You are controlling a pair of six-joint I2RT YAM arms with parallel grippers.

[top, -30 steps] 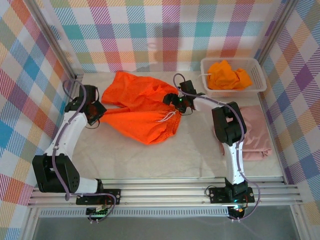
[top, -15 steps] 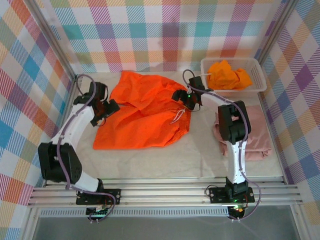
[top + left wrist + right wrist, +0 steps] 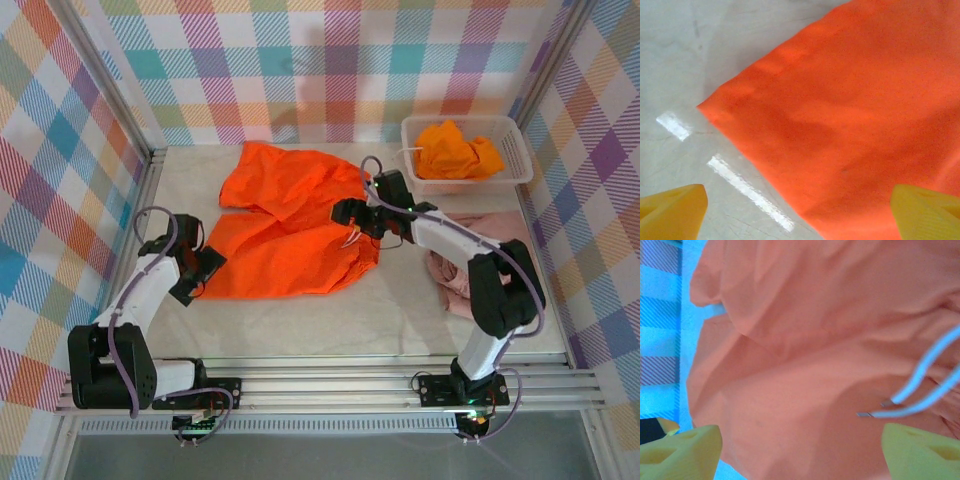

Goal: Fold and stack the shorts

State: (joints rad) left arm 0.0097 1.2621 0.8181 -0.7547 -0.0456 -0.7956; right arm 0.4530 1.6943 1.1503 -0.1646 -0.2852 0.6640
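Between left pincer [image 3: 203,276] and right pincer [image 3: 347,214], both wide open and empty, lay orange shorts [image 3: 290,250]; behind the right, a basket [image 3: 521,166] held yellow-orange shorts [image 3: 455,150].

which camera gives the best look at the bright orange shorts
Top external: the whole bright orange shorts lie spread there. Left wrist gives one corner; right wrist, creased cloth and the white drawstring.

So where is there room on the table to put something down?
The widest bare table runs along the near edge, between the orange shorts and the rail. A smaller patch sits in the far left corner, beside those shorts. The right side is crowded: basket, pink shorts and the right arm.
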